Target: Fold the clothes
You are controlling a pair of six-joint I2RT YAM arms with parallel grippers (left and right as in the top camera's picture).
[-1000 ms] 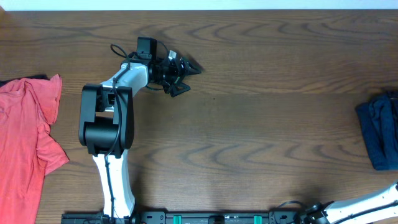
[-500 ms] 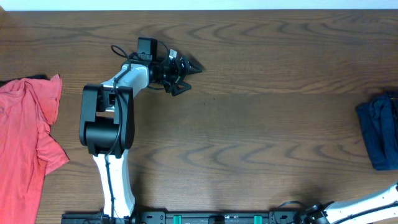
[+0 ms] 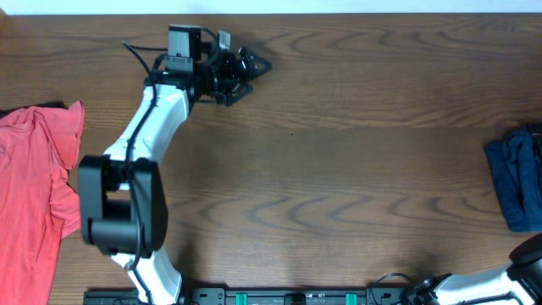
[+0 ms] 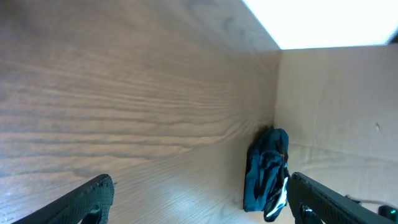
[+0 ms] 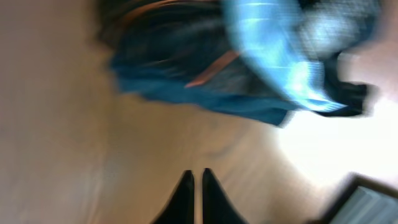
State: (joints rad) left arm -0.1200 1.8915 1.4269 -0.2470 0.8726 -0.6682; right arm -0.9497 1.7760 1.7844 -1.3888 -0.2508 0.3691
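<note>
At the right edge of the table point(image 3: 356, 169), the jersey point(image 3: 513, 176) is lying bunched, soft, light, likely slippery; a hem is looking graspable. Near that edge the right gripper point(image 5: 196, 182) is hovering almost closed, empty; the left gripper point(image 3: 244, 68) is gaping wide.

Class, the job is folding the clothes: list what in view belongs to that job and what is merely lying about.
Belongs to the job: dark garment with orange lines, right edge; left gripper, open; right gripper, pointed at it.
Lying about: red garment, left edge, no gripper near.
</note>
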